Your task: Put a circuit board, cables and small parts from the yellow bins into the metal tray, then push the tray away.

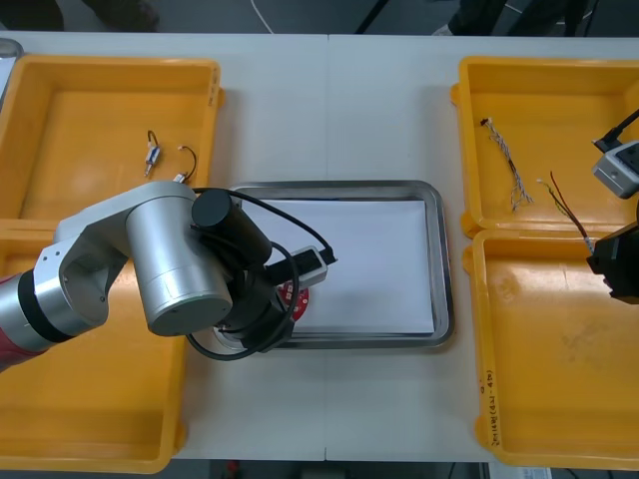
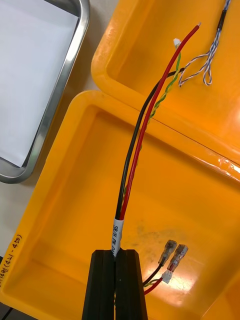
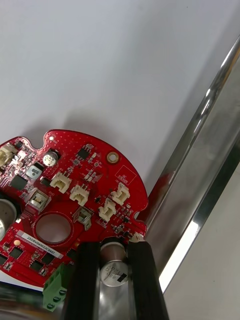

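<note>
1 round red circuit board (image 3: pixel 75 200) is nearly delivered. The left tool (image 3: pixel 115 247) has its fingers around a silver capacitor on it, component face up, over the white floor just inside the metal tray (image 3: pixel 200 165) edge. Being round, the board has no long axis. The right tool (image 2: pixel 116 254) is clamped on a red, black and yellow cable bundle (image 2: pixel 134 150) above a yellow bin (image 2: pixel 60 200), with the bundle's long axis running straight out from the fingertips, free ends ahead. Left to do, I judge: release both, fetch the twisted blue and white cable (image 2: pixel 210 60) beyond that tool and the small metal parts (image 1: pixel 152 152), then push the tray.
</note>
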You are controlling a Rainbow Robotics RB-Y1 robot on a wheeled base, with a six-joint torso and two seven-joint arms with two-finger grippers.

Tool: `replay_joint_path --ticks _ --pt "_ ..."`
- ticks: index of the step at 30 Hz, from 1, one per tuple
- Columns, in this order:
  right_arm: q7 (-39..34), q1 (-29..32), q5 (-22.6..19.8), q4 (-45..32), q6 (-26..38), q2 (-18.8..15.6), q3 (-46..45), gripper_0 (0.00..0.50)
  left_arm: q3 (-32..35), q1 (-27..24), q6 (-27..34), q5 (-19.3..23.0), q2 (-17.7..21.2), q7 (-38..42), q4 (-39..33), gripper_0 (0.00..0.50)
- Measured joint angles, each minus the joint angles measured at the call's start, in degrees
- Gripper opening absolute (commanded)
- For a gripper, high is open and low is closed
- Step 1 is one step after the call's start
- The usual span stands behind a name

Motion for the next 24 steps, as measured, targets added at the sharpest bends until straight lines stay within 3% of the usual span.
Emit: replay_joint_path --ticks 1,2,16,24 --pt "0.0 0.0 -0.2 0.0 0.0 0.0 0.0 0.000 0.0 0.0 0.0 0.0 0.0 0.0 0.0 0.470" --pt "0.0 0.0 -0.4 0.0 0.0 0.0 0.0 0.000 0.0 0.0 0.0 0.0 0.0 0.0 0.0 0.500" --pt "0.1 0.0 -1.2 -0.2 0.0 0.0 0.0 0.000 0.3 -0.3 0.0 0.1 0.0 0.0 -0.1 0.500" --pt "1.3 -1.4 -1.8 -0.6 0.0 0.0 1.7 0.000 6.5 -0.3 4.7 1.8 -0.2 0.0 -2.3 0.500"
